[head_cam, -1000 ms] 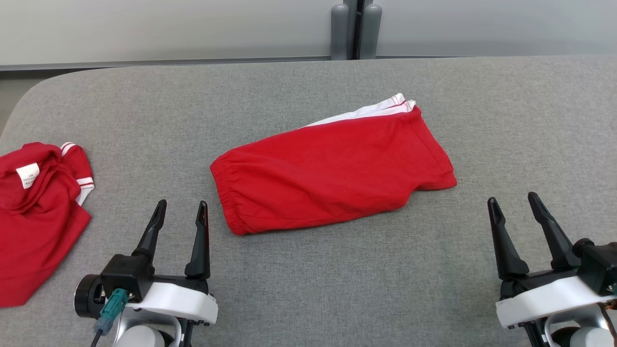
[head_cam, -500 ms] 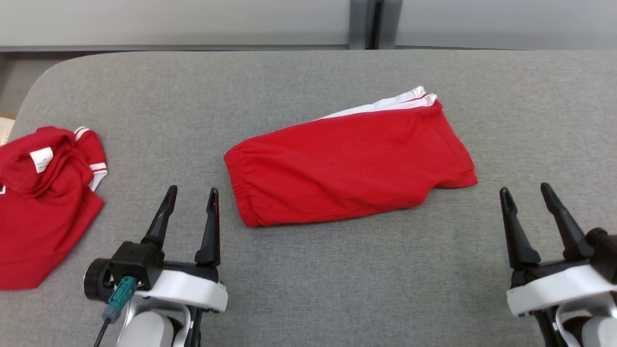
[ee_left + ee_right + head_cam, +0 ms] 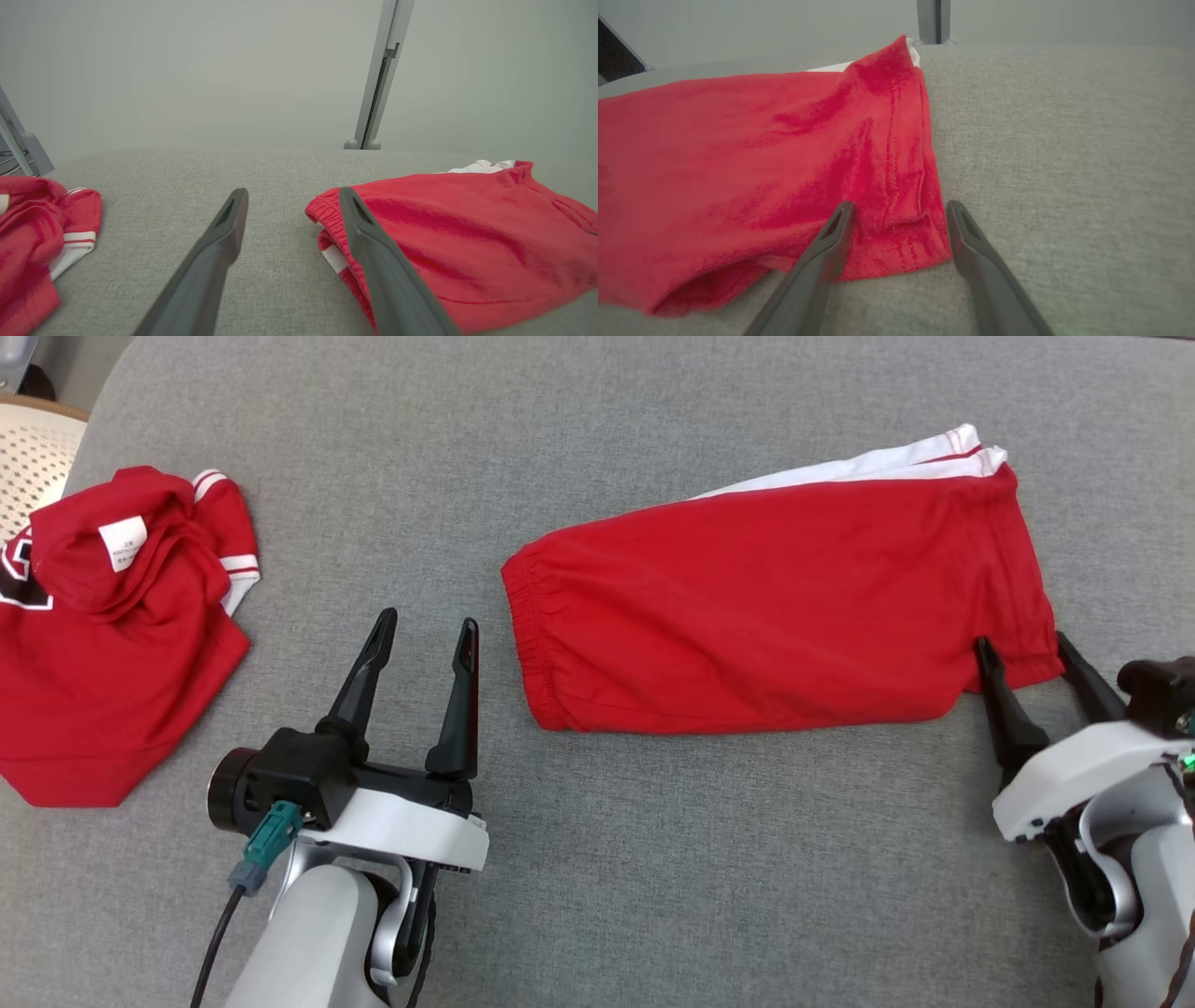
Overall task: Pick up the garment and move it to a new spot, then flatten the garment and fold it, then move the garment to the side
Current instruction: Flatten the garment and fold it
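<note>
Shorts [image 3: 775, 607] flat on table [image 3: 653, 859]. Right gripper [image 3: 1020, 642] spread wide, hem corner between its fingers, unclamped. Left gripper [image 3: 428, 619] spread wide, empty, waistband just right of its fingers, bare table ahead.

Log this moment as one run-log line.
phase: pre-grasp | shorts: lying on grey surface | left jaws: open, beside waistband | right jaws: open, astride leg-hem corner | red shirt: crumpled, left side
</note>
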Tool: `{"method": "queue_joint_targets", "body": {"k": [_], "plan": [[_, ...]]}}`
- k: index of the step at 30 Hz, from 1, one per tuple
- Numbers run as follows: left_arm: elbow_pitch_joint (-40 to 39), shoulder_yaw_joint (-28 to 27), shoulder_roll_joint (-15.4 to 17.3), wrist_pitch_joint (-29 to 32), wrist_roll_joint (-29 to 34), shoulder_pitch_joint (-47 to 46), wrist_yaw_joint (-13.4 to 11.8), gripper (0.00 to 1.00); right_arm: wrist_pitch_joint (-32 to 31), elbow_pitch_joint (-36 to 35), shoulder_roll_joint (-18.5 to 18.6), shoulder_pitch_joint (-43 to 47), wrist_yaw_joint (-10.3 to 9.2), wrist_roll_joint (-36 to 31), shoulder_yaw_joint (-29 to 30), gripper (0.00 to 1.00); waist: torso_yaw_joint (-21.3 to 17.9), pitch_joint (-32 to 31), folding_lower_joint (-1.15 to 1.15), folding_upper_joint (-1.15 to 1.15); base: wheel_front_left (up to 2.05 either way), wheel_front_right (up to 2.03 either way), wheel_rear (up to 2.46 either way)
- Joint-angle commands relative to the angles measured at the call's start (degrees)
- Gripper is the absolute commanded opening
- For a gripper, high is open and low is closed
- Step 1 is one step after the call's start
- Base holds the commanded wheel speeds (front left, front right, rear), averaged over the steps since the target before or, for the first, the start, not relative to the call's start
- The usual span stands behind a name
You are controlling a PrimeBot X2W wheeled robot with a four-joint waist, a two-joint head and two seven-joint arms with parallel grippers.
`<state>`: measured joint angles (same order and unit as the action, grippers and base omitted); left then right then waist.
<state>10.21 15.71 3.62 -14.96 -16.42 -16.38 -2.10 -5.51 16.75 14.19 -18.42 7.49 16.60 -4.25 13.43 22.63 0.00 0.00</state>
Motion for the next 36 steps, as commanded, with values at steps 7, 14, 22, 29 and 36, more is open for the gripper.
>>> {"method": "queue_joint_targets", "body": {"k": [7,14,22,29,36], "plan": [[-0.3,-1.6,-0.2,-0.2,0.7,-0.3,0.1,1.0,-3.0,4.7,-2.3,-1.0,0.01,3.9,-3.0,0.0,-0.5,0.7,0.0,0.0,0.0,0.0,0.0],[-0.4,-2.9,0.3,-0.2,2.0,0.7,0.6,1.0,3.3,3.6,-3.6,1.3,-0.01,6.2,-2.9,0.0,-3.8,-1.2,0.0,0.0,0.0,0.0,0.0],[0.0,-3.7,0.9,-0.2,2.3,2.7,0.7,1.0,7.5,2.2,-6.5,10.0,-0.06,7.7,0.3,0.0,-7.6,-4.3,0.0,0.0,0.0,0.0,0.0],[0.2,-3.7,1.4,-0.1,1.8,4.1,0.5,1.0,8.7,0.6,-8.4,14.3,-0.07,8.6,3.8,0.0,-9.6,-5.4,0.0,0.0,0.0,0.0,0.0],[0.3,-3.3,1.8,0.2,1.6,4.0,0.5,1.0,8.3,-1.5,-7.8,12.7,-0.05,7.8,3.6,0.0,-9.8,-5.5,0.0,0.0,0.0,0.0,0.0]]}}
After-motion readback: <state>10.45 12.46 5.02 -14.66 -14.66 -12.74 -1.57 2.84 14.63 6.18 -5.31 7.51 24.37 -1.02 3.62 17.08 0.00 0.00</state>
